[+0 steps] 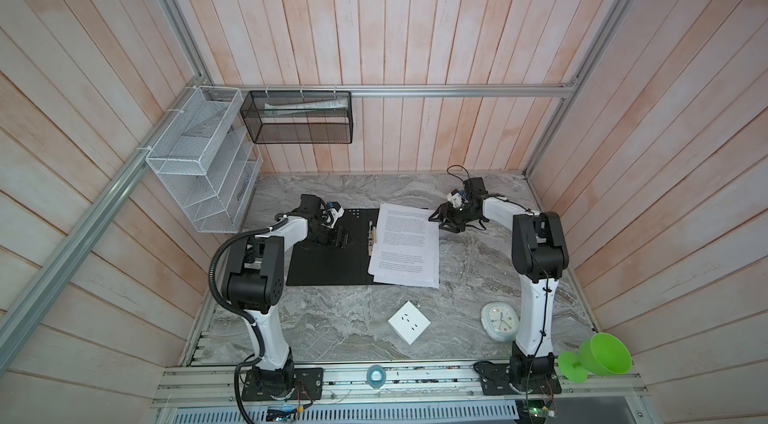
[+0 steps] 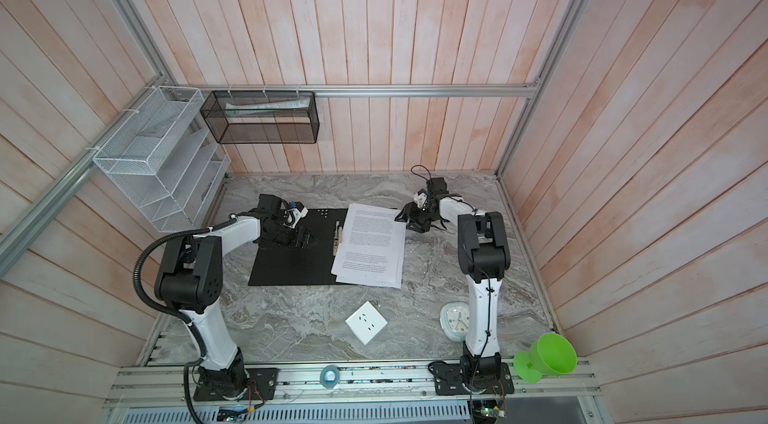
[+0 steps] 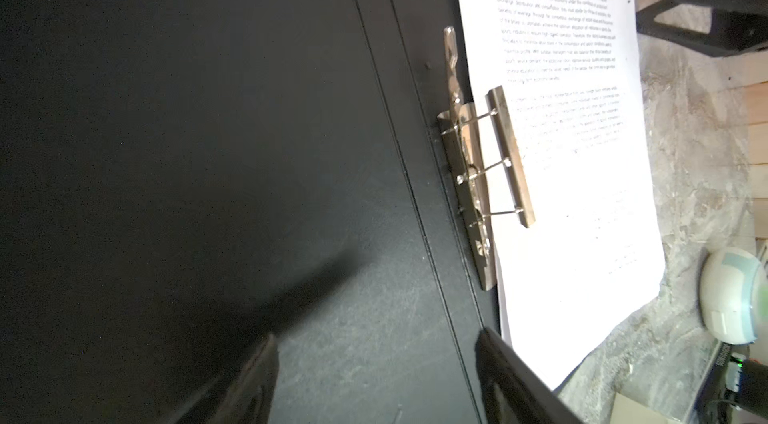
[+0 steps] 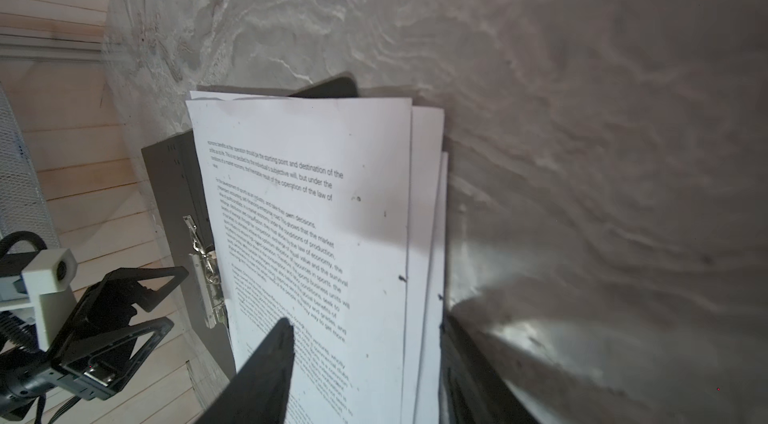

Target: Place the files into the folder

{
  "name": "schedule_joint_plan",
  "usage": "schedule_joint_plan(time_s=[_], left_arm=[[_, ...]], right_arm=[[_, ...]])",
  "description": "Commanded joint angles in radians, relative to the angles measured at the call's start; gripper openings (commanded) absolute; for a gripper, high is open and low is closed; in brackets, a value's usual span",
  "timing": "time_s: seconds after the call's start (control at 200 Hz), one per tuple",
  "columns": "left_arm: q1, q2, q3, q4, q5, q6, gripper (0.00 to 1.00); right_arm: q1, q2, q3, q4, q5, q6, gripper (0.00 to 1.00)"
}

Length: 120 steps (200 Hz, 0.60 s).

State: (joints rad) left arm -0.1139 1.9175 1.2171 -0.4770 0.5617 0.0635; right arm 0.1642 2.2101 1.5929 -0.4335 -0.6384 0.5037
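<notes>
Progress: mostly done, as judged. Folder point(image 1: 324, 261) open at centre of both top views, black inside up, on worktop point(image 1: 478, 276). Files point(image 1: 409, 243) lie on its right half, left edge by clip point(image 1: 372, 237), slightly fanned, overhanging right and lower edges. Whether clip bar presses sheets: cannot tell. Left tool point(image 1: 344, 239) over bare left half, jaws wide, holding nothing. Right tool point(image 1: 439, 223) at sheets' upper right corner, jaws partly apart astride paper edge, not closed on it. Probably remaining: square stack, close cover.
</notes>
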Motion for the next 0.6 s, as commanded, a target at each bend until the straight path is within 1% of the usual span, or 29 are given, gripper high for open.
schedule_joint_plan(time_s=[0.0,0.235,0.39,0.465,0.595], left_arm=[[0.004,0.028,-0.005,0.018,0.039,0.009,0.77],[0.004,0.062,0.021,0.009,0.073,0.011,0.77],[0.004,0.074,0.035,-0.003,0.109,0.013,0.78],[0.004,0.077,0.040,-0.010,0.118,0.016,0.78],[0.004,0.057,0.041,-0.023,0.106,0.015,0.78]], right_arm=[[0.015,0.032,0.052,-0.062,-0.016,-0.014,0.58],[0.039,0.075,0.128,-0.107,-0.062,-0.042,0.58],[0.052,0.115,0.174,-0.122,-0.116,-0.053,0.58],[0.053,0.128,0.195,-0.137,-0.093,-0.055,0.58],[0.046,0.092,0.200,-0.149,0.033,-0.045,0.59]])
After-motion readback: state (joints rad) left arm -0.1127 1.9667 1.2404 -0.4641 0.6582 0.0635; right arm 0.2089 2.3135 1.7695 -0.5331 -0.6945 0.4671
